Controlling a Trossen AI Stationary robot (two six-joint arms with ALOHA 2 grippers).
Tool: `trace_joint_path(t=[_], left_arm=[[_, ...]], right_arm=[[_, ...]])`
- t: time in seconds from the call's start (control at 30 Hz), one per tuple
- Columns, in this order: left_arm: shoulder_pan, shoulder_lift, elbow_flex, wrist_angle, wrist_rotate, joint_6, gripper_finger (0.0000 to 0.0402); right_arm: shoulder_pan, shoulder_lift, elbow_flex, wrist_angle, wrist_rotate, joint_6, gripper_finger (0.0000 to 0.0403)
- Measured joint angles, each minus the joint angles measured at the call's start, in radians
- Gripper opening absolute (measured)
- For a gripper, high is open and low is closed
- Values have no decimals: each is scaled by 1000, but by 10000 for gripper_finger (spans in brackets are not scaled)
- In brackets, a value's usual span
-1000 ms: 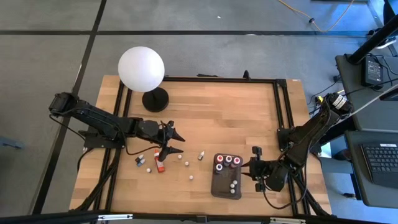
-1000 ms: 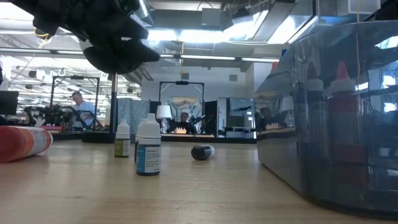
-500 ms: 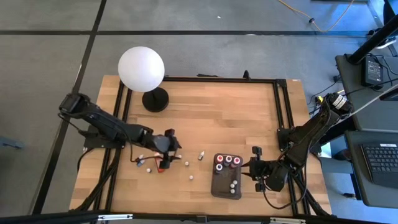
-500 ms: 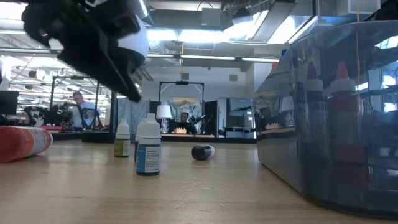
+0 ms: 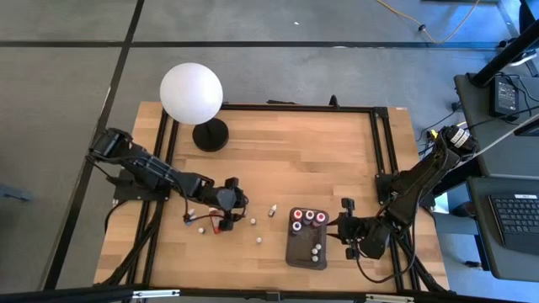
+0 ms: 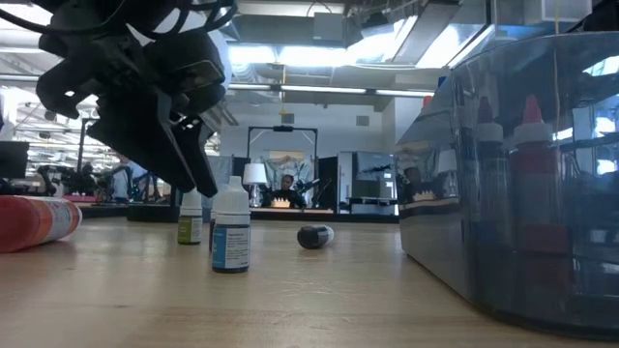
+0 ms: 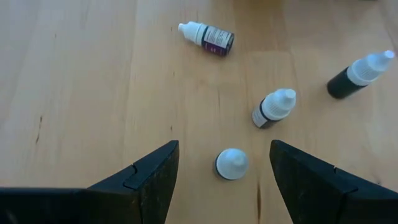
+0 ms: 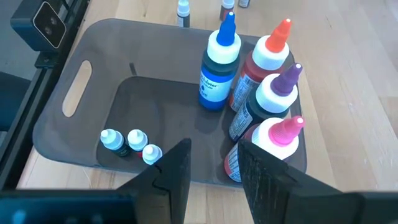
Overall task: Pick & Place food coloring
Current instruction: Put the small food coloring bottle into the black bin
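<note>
Food coloring: tiny dropper bottles are scattered on the wooden table, most of them off the tray's left side; the left wrist view picks out four, one upright white cap seen from above, a tilted one just beyond it, a dark one farther off and one lying flat.
Already in the tray: three small white-capped bottles stand together at one end of the dark grey tray; four bigger squeeze bottles, tipped blue, orange, purple and pink, crowd its other end.
Red bottle: a red one lies on its side, well away from the tray.
Left gripper: the left gripper hangs low over the loose bottles left of the tray, jaws spread wide with the upright white cap between them, nothing gripped.
Right gripper: the right gripper waits just off the tray's right edge, jaws partly apart and holding nothing.
Lamp: a white globe lamp stands at the far left corner, well apart from the tray.
</note>
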Motion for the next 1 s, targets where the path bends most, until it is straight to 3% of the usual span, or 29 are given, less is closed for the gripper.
trace_joint_path(t=[0.4,1.0], left_arm=[[-35,58,0,5,-50,-3,231],[-36,60,0,16,-60,-2,95]], right_arm=[[0,0,0,0,0,0,134],[0,0,0,0,0,0,134]])
